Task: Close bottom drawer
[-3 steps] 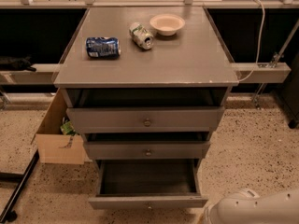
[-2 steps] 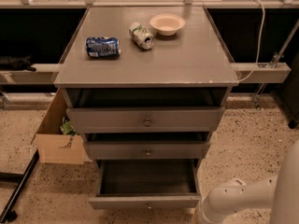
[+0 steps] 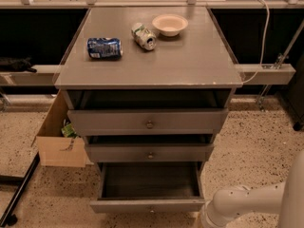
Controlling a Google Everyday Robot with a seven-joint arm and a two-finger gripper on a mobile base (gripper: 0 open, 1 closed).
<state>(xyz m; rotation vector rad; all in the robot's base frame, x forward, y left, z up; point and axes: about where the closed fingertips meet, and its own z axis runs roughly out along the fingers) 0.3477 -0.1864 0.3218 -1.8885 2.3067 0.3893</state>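
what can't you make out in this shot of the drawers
- End effector: camera view, cut off below the bottom edge; only the white arm shows, lower right beside the open bottom drawer.
- Top drawer: inside hidden under the cabinet top.
- Cardboard box: contents mostly hidden by the cabinet.

Even overhead light gives the grey cabinet top (image 3: 156,61) a pale sheen, while the space under the counters behind it is nearly black. Dull shadow fills the open bottom drawer (image 3: 142,205) and the recesses above it. The view is slightly soft; the white arm (image 3: 247,205) at lower right is bright and blurred, and the gripper is out of view past that edge.
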